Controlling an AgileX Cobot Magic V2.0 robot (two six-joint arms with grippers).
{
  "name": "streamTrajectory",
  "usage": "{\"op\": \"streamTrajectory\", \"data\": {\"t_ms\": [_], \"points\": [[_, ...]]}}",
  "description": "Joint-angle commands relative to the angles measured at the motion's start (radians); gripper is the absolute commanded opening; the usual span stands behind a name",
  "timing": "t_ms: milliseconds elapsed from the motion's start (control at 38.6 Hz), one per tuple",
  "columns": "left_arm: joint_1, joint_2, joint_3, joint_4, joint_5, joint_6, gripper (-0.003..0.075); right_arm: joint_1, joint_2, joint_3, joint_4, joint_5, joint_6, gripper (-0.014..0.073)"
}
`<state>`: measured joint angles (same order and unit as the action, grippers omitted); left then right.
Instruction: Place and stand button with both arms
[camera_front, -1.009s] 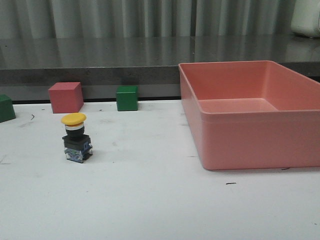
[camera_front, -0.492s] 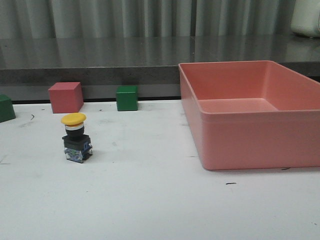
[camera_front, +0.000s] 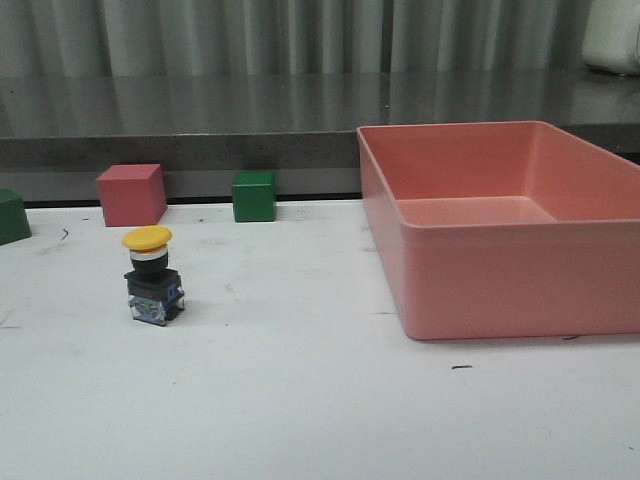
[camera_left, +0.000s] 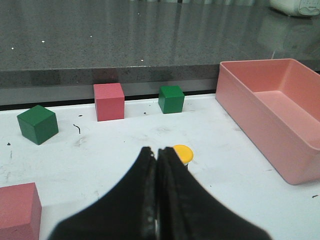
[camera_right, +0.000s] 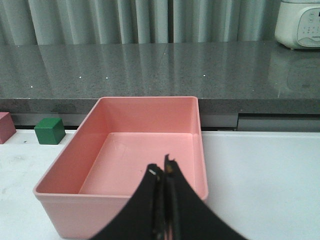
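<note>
The button (camera_front: 152, 274) stands upright on the white table at the left, yellow mushroom cap on top, black base with bluish parts below. In the left wrist view only its yellow cap (camera_left: 182, 153) shows, just beyond my fingertips. My left gripper (camera_left: 155, 151) is shut and empty, held back from the button. My right gripper (camera_right: 161, 167) is shut and empty, held back in front of the pink bin (camera_right: 90, 192). Neither arm shows in the front view.
The large pink bin (camera_front: 500, 280) stands at the right. A pink cube (camera_front: 131, 194) and a green cube (camera_front: 254, 196) sit along the back edge, another green cube (camera_front: 12, 215) at the far left. A second pink cube (camera_left: 17, 210) lies near the left gripper.
</note>
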<state>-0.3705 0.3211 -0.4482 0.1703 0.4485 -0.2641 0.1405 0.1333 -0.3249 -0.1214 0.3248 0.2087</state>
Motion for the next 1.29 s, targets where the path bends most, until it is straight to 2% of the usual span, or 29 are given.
{"op": "streamTrajectory", "data": {"t_ms": [0, 181, 362, 518, 699, 828, 984, 1165, 1268], "points": [[-0.009, 0.007, -0.027, -0.004, -0.077, -0.009, -0.002, -0.006, 0.01, -0.028, -0.013, -0.08, -0.005, -0.007], [-0.009, 0.007, -0.027, -0.011, -0.103, -0.009, -0.002, -0.006, 0.01, -0.028, -0.013, -0.08, -0.005, -0.007], [-0.007, -0.01, -0.007, -0.123, -0.178, 0.15, -0.002, -0.006, 0.01, -0.028, -0.013, -0.08, -0.005, -0.007], [0.02, -0.061, 0.051, -0.144, -0.246, 0.157, -0.002, -0.006, 0.01, -0.028, -0.013, -0.08, -0.005, -0.007], [0.174, -0.191, 0.202, -0.182, -0.359, 0.157, -0.002, -0.006, 0.01, -0.028, -0.013, -0.08, -0.005, -0.007], [0.313, -0.284, 0.288, -0.182, -0.365, 0.157, -0.002, -0.006, 0.01, -0.028, -0.013, -0.08, -0.005, -0.007], [0.433, -0.352, 0.373, -0.182, -0.366, 0.157, -0.002, -0.006, 0.01, -0.028, -0.013, -0.08, -0.005, -0.007], [0.475, -0.35, 0.462, -0.182, -0.434, 0.157, -0.002, -0.006, 0.01, -0.028, -0.013, -0.08, -0.005, -0.007], [0.475, -0.35, 0.46, -0.18, -0.4, 0.157, -0.002, -0.006, 0.01, -0.028, -0.013, -0.08, -0.005, -0.007]]}}
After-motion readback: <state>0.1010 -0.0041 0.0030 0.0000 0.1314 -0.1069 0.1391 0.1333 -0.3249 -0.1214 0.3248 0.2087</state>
